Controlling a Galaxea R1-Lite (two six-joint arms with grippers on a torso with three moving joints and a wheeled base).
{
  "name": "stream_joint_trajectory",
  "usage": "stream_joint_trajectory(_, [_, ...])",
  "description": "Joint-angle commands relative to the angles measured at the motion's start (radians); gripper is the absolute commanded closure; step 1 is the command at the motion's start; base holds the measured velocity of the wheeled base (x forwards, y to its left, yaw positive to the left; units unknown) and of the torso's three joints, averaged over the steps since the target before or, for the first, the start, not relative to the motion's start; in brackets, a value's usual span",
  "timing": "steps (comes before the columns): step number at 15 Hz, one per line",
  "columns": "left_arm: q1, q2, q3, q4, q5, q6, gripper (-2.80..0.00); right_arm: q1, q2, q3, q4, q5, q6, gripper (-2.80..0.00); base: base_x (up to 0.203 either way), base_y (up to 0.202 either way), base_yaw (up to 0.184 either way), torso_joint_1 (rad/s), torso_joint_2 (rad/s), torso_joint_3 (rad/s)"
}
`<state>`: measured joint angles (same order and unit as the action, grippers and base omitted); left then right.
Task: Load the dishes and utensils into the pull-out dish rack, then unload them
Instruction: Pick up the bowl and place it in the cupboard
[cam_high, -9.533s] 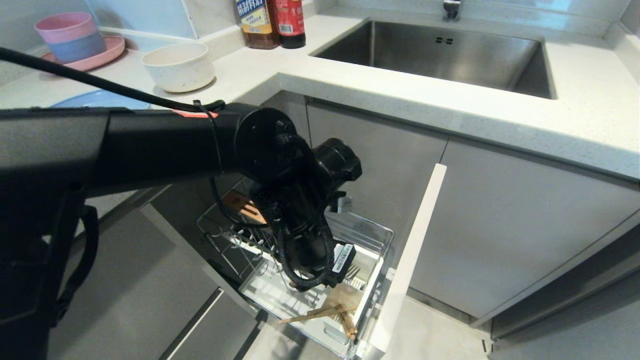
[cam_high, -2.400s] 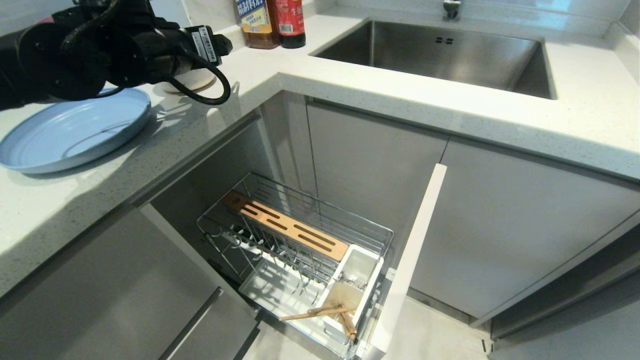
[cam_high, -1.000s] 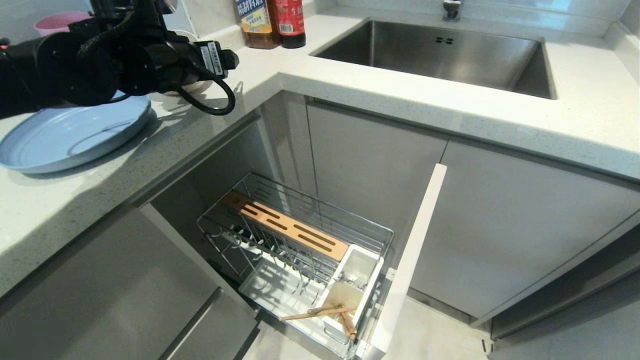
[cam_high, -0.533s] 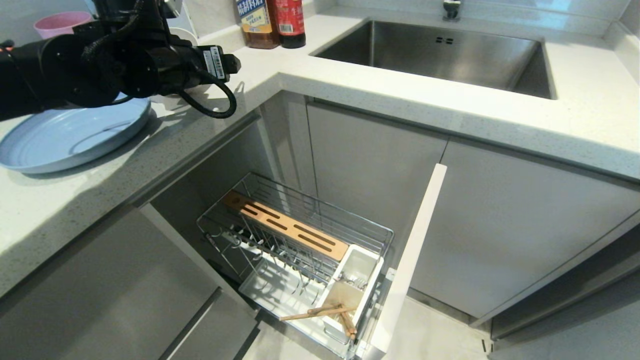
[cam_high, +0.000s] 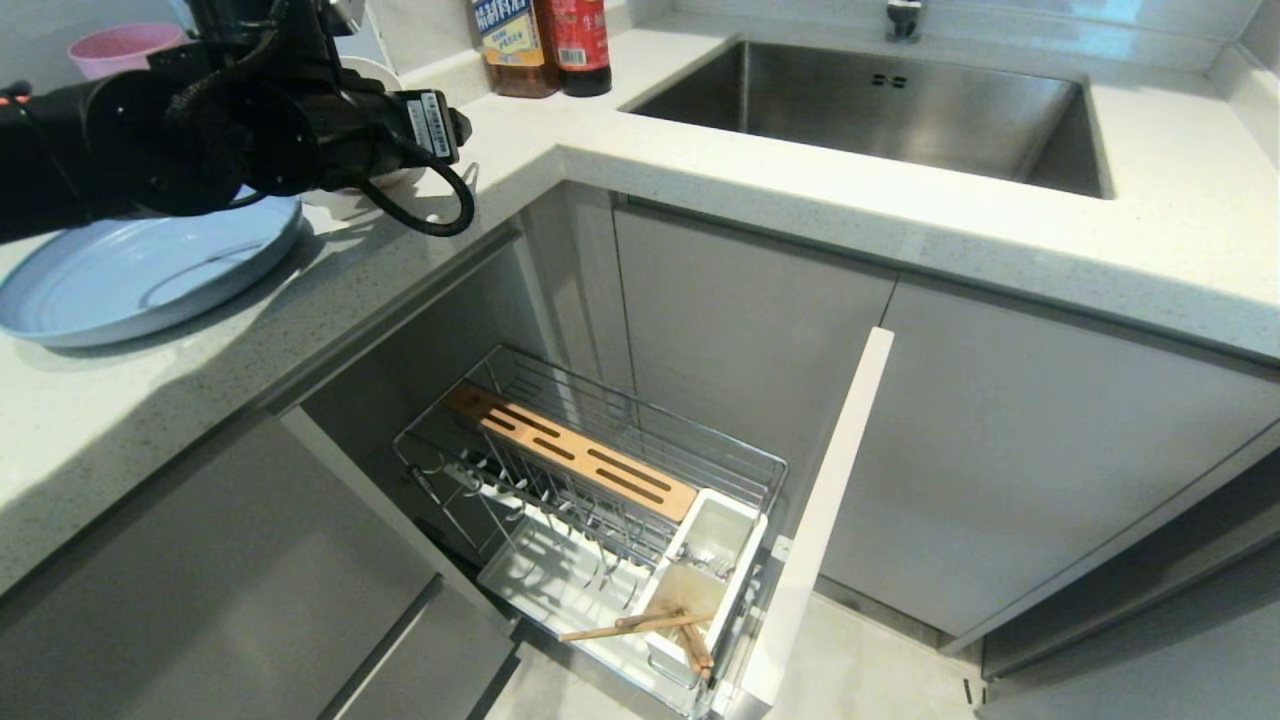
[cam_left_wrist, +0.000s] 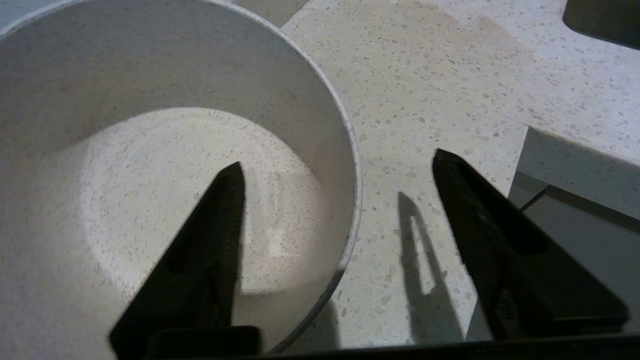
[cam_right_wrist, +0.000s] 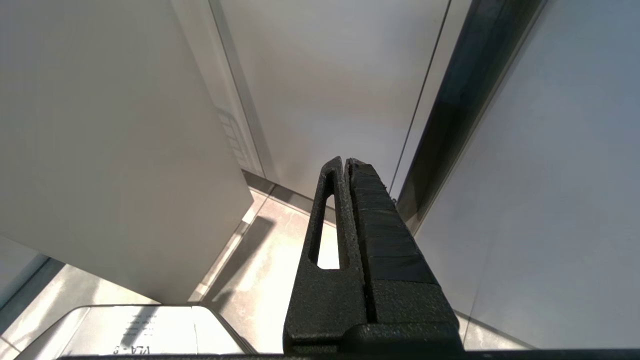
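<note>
Straddling bowl (cam_left_wrist: 150, 165) rim, jaws apart, left gripper (cam_left_wrist: 340, 170)

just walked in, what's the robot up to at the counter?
The left tool is at the cream bowl on the countertop, one finger inside it and one outside, straddling the rim with the jaws apart. The blue plate sits beside it on the counter. Below, the pull-out dish rack is open, with chopsticks in its cutlery holder. The right tool is parked, shut, by the cabinets.
</note>
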<state>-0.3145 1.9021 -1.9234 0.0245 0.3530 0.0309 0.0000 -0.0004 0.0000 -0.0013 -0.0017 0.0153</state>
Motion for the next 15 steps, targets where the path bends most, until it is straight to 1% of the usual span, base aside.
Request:
stream_joint_trajectory(1, [0.000,-0.002,0.000,0.001,0.003,0.000,0.00,0.000,0.000,0.002,0.000,0.000,0.000,0.00,0.000,0.000,0.000,0.000,0.00,0.000])
stream_joint_trajectory(11, [0.000,-0.003,0.000,0.002,0.003,-0.002,0.00,0.000,0.000,0.002,0.000,0.000,0.000,0.00,0.000,0.000,0.000,0.000,0.00,0.000])
stream_joint_trajectory(15, [0.000,-0.026,0.000,-0.015,0.006,-0.019,0.00,0.000,0.000,0.002,0.000,0.000,0.000,0.00,0.000,0.000,0.000,0.000,0.00,0.000])
